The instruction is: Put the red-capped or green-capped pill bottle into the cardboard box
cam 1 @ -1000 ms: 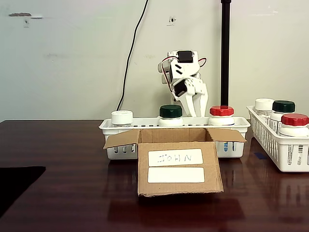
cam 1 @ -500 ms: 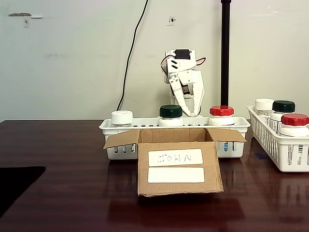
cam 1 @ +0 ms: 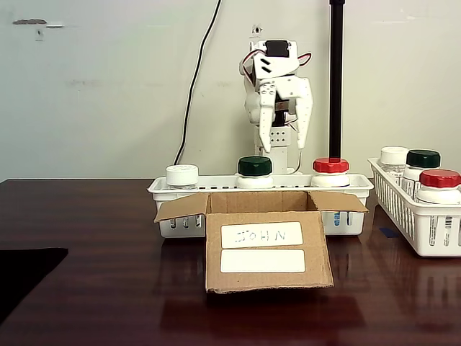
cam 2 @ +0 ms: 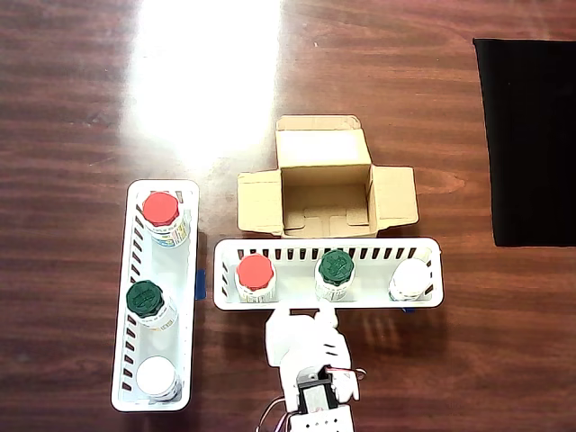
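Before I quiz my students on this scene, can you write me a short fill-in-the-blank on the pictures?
1. The cardboard box lies open and holds ____ bottles.
2. The basket nearest the box holds ____ bottles.
3. In that basket, the green-capped bottle stands between the red-capped bottle and the ____-capped one.
4. The gripper hangs above the basket with its jaws ____.

Missing words: no; three; white; open

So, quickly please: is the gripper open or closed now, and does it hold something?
Gripper: open, holding nothing, raised above the white basket with its fingers pointing down.
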Controlling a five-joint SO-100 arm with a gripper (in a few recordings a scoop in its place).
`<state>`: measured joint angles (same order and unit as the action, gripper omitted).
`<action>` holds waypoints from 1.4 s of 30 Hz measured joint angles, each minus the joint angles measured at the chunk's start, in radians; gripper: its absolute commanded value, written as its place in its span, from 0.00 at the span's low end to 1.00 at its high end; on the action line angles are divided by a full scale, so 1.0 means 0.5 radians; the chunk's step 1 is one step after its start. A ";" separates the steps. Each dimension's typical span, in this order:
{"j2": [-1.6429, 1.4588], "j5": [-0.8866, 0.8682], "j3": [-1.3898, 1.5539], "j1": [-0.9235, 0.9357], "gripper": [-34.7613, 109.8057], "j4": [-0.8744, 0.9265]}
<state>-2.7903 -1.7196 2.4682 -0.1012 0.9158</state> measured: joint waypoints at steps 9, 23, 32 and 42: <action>0.531 0.215 -0.390 -0.233 0.67 -0.199; 1.154 0.202 -0.497 -0.233 0.67 -0.776; 1.141 0.202 -0.245 -0.350 0.67 -0.954; 0.807 0.144 0.110 -0.377 0.67 -1.046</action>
<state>-2.3869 -1.6475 2.5234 -0.2899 0.3927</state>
